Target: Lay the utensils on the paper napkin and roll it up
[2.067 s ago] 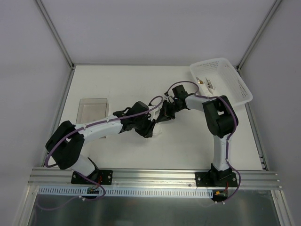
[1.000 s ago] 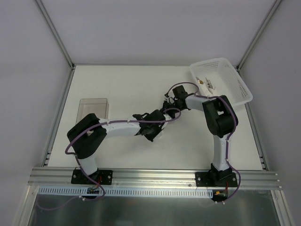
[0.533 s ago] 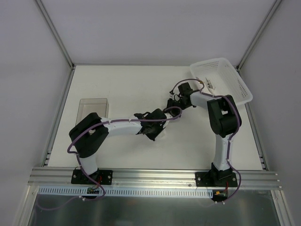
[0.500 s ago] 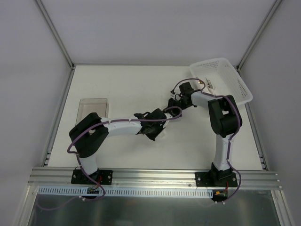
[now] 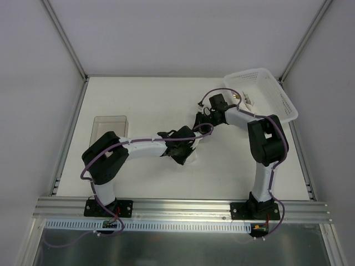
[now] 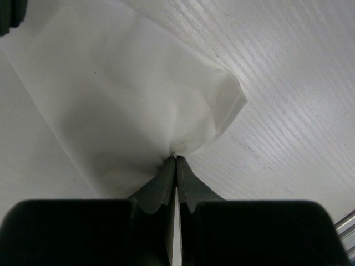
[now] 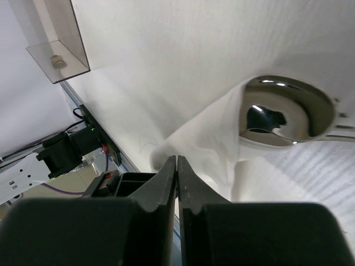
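Left gripper (image 6: 176, 159) is pinched tight on a bunched edge of the napkin (image 6: 111, 94), which fans out ahead of its tips, while right gripper (image 7: 176, 160) is closed too, tips at a napkin fold, hold on it unclear, spoon (image 7: 285, 113) bowl ahead-right against that fold.

Overhead cam; wrist cams near napkin (image 6: 138, 100)

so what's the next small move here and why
Probably have the right tool draw its pinched fold of the paper napkin over the spoon: its bowl lies mostly bare beside that raised fold, while the left tool pinches another edge, anchoring the sheet.
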